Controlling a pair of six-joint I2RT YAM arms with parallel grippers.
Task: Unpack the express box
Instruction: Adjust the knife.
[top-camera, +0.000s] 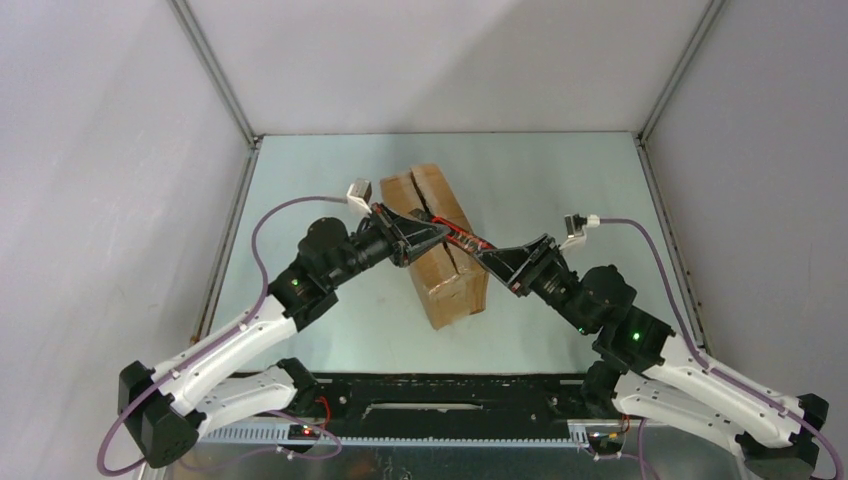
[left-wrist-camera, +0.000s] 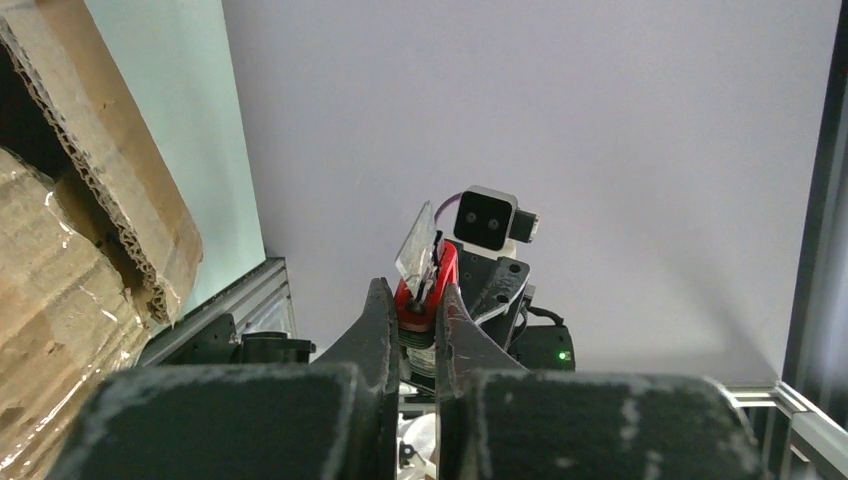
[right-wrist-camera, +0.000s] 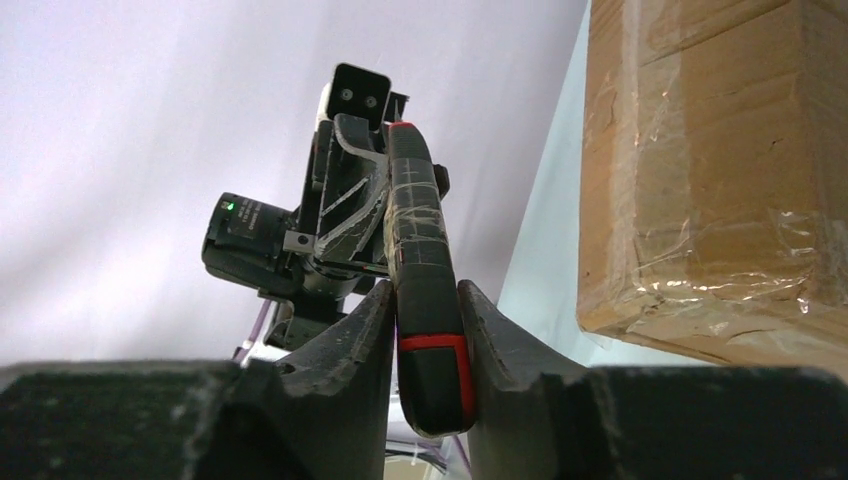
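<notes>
- The express box (top-camera: 455, 292) is sitting near the middle of the green table (top-camera: 320, 180), lying at a slant with one short end toward the arms
- Both arms are reaching in over it: the left hand (top-camera: 430, 238) and the right hand (top-camera: 498, 260) are meeting above the carton, each clamped on one end of the same red-and-black cutter (top-camera: 466, 243)
- In the left wrist view the left hand is pinching the tool's red end, while in the right wrist view the right hand is gripping the black, tape-wrapped handle just above a red band
- Whether the cutter is touching the cardboard is not showing
- The opening appears to be under way: from above, a dark gap is running along the top seam, and a flap (left-wrist-camera: 110, 140) is standing away from the body, baring its raw corrugated edge
- Nothing of the contents is showing, so spreading the flaps and lifting things out are, by the look of it, yet to come
- The carton is looking worn, its brown cardboard creased and shiny clear tape (right-wrist-camera: 700, 210) wrinkling over its sides and corner
</notes>
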